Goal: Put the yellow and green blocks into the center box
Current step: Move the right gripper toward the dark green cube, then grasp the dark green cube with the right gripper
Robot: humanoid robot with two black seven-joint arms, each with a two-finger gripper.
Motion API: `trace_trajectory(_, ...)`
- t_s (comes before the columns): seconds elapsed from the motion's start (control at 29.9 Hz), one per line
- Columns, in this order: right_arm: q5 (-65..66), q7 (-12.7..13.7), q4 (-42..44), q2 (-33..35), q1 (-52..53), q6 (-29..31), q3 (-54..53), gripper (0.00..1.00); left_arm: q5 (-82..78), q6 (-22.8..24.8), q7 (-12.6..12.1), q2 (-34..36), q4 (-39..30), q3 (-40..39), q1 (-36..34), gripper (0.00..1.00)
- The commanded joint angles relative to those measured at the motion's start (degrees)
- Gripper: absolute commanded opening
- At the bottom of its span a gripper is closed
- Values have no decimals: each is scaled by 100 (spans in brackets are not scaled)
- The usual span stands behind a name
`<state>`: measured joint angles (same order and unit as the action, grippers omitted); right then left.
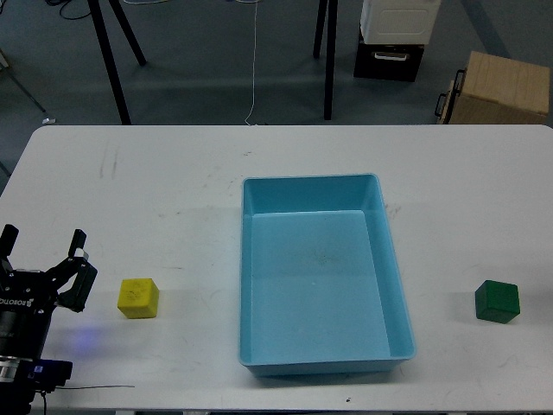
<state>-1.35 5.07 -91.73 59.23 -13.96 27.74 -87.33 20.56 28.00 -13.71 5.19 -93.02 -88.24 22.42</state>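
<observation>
- Left end effector is held up over the white worktop, fingers spread apart, gripping nothing.
- Yellow block lies lower down, to its right.
- Light-blue tray holds nothing.
- Green block rests well right of the tray.

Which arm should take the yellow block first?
Left. Its end effector is held open above the table's left side, up and to the left of the yellow block, with nothing between them. The right arm is not in view, and the green block lies on the far side of the light-blue tray.
</observation>
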Motion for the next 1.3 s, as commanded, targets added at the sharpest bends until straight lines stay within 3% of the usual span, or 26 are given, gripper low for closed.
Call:
trace_trajectory(0.0,818,283,-38,624,656,-102,646,100,0,0,-1,-9,21,9,-36,100)
trace_trajectory(0.33,3684,1048,-258,1494,2422,-146,2921,100,0,0,8,-18,48,158,-80,100)
trace_trajectory(0.54,4590,1681,-267,1486,3136,-23,4030,100,0,0,8,-27,179,158,-115,100)
trace_trajectory(0.77,5268,1831,-249,924,3224,12,4637,100,0,0,-1,-27,258,167,-185,100)
trace_trajectory(1.04,5189,1989,-337,880,3698,21,4769,100,0,0,-1,-27,399,167,-291,100)
trace_trajectory(1.27,5259,2121,-293,529,4567,26,6033,100,0,0,-1,-36,548,210,-308,100)
